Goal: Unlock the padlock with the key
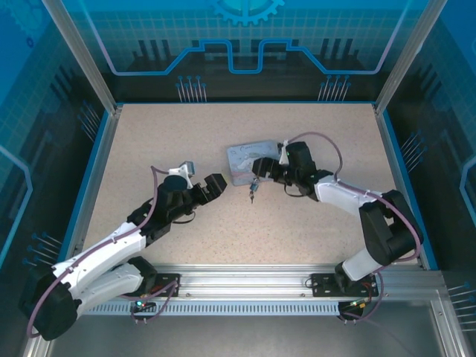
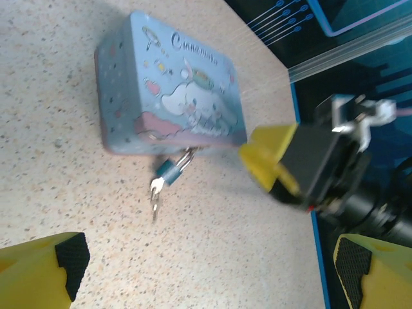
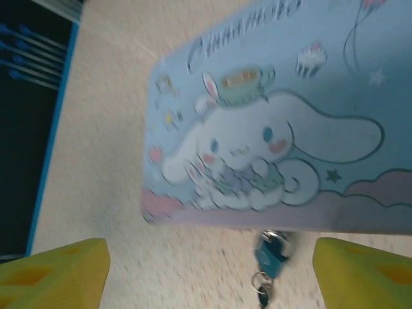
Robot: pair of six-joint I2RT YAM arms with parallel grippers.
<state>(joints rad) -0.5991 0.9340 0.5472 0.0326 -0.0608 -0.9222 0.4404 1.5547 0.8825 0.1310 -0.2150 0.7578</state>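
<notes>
Step in hand, as I judge it: bringing a tool onto the key, so every entry carries a handling note. Table: speckled and bare around the work, which sits a little right of its middle. Tin: pastel cartoon box, lying flat with the lid shut and its hasp side toward the near edge. Its contents are hidden, so I would treat it as light and likely to slide if the lock is tugged. Right tool: spread wide, hovering over the tin's near side with the lock between its fingers, so I would use it to pin the lock body. Left tool: also spread wide, holding nothing, out toward the left edge from the tin and pointed at the lock; I would have it pinch the key head and twist slowly. Padlock: tiny and blue-green, its shackle through the tin's hasp and its body resting on the table. Key: thin, touching the padlock's lower end and pointing toward the near edge. I cannot tell whether it is seated in the keyway, so I would check that before closing.
</notes>
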